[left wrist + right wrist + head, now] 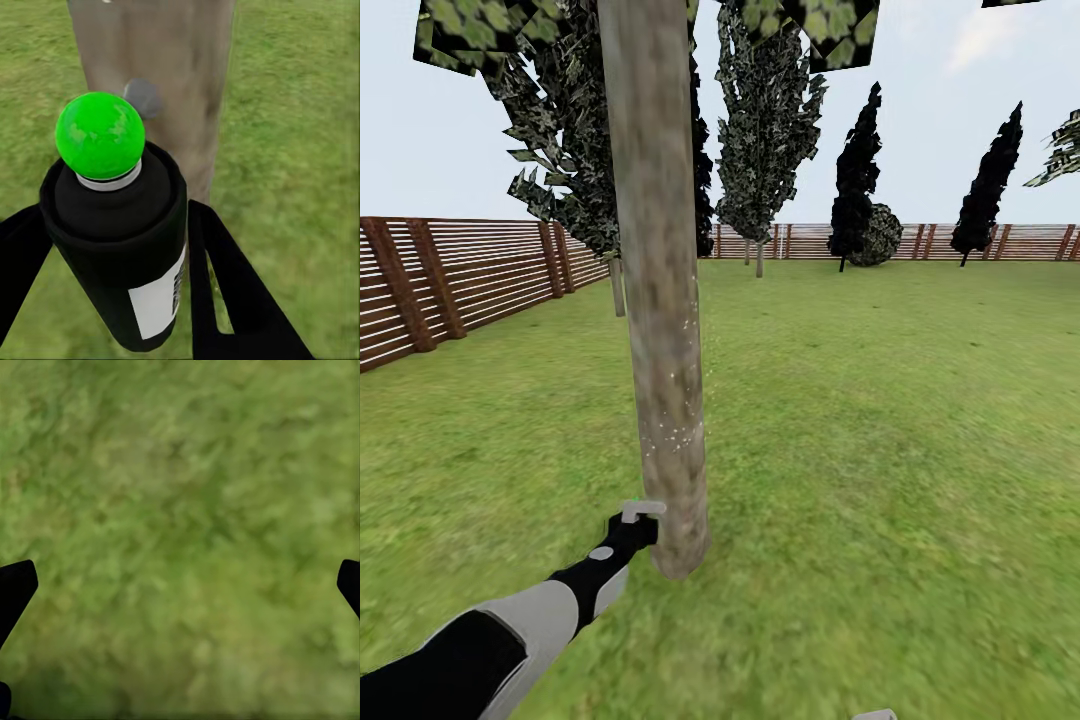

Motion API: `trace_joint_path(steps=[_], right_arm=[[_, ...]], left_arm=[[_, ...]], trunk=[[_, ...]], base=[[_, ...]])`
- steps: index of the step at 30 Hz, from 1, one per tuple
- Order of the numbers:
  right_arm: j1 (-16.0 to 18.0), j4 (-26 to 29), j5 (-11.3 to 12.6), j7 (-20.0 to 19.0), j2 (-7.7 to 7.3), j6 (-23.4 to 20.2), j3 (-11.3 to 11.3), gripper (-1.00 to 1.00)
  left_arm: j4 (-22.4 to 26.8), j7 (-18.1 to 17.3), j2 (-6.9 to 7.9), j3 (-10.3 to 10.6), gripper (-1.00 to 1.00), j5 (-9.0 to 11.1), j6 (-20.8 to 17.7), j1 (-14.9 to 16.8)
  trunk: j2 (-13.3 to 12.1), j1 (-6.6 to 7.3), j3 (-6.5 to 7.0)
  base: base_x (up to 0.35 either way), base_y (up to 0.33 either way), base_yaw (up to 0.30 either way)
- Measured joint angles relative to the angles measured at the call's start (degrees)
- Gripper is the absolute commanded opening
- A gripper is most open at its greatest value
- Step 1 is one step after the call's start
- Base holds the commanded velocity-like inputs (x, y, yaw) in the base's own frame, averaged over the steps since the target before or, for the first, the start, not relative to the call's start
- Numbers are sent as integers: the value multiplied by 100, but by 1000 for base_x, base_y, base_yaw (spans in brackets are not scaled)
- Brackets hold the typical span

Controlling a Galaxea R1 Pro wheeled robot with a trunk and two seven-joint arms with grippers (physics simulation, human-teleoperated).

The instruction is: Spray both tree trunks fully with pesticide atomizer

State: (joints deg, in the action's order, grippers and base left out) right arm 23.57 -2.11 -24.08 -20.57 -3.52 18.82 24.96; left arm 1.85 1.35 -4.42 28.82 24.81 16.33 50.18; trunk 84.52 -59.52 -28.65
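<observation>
A tree trunk (660, 300), mottled grey-brown and straight, rises from the lawn just ahead of me, with blotchy green leaves (460, 35) overhead. Fine white specks dot its bark around knee height. My left gripper (634, 528) is beside the trunk's base, shut on the pesticide atomizer (644, 509). In the left wrist view the atomizer (112, 225) is a dark bottle with a white label and a bright green ball on top, held between the black fingers (225, 285) and facing the tree trunk (165, 67). My right gripper (180, 585) hangs open over bare grass.
A brown slatted fence (450, 280) runs along the left and across the back. Further leafy trees (760, 130), dark conifers (858, 170) and a round shrub (880, 235) stand near the far fence. Open lawn (900, 430) spreads to the right.
</observation>
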Motion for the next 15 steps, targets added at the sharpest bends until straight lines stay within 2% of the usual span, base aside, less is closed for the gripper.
trace_joint_path(steps=[4, 11, 13, 14, 15], right_arm=[[1, 0, 0, 0, 0, 0, 0, 100], [0, 0, 0, 0, 6, -1, 0, 100], [1, 0, 0, 0, 4, -1, 0, 100], [3, 0, 0, 0, 6, -1, 0, 100], [3, 0, 0, 0, 3, -1, 1, 100]], left_arm=[[-9, 0, -66, -20, -100, 9, -1, -6], [85, 10, -60, -23, -100, 16, -117, -8], [547, 22, -20, -16, -100, 7, -486, -6], [1088, 31, 46, -31, -100, 12, -896, -7], [1844, 39, 162, -112, -100, 9, -1501, -6]], trunk=[[0, 0, 0], [0, 0, 0], [0, 0, 1], [0, 0, 1], [0, 0, 1]], base=[[0, 0, 0], [0, 0, 0], [0, 0, 0], [0, 0, 0], [0, 0, 0]])
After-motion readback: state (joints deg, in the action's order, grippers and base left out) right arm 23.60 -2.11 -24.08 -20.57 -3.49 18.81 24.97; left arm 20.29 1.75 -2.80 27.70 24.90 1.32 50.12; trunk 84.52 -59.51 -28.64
